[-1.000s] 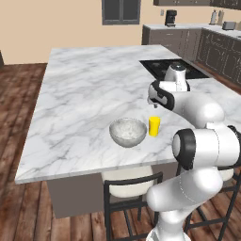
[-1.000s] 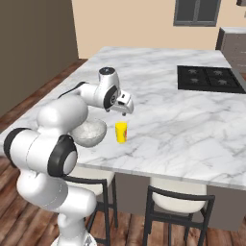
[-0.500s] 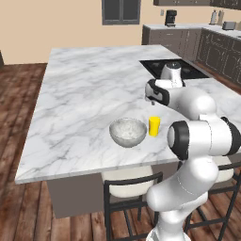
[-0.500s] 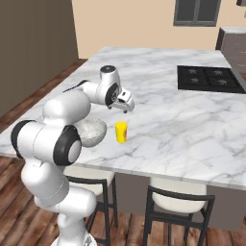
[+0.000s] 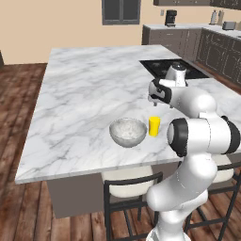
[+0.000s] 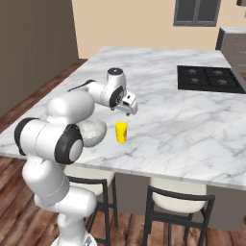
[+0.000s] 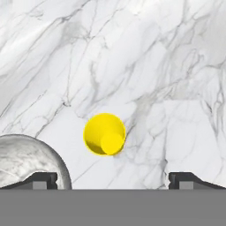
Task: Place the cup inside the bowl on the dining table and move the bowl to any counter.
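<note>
Hand view: cup (image 7: 105,134) interior visible | base views: cup's side

The cup (image 5: 154,126) is plain bright yellow, the bowl (image 5: 127,132) speckled grey-white like stone, the tabletop (image 5: 89,99) white marble with grey veins, the cooktop (image 5: 162,68) black.

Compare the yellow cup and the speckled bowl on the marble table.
The cup is bright plain yellow; the bowl is speckled grey-white. The cup is narrow and straight-sided; the bowl is far wider and rounded. Both stand upright, empty, side by side without touching, near the dining table edge.
</note>
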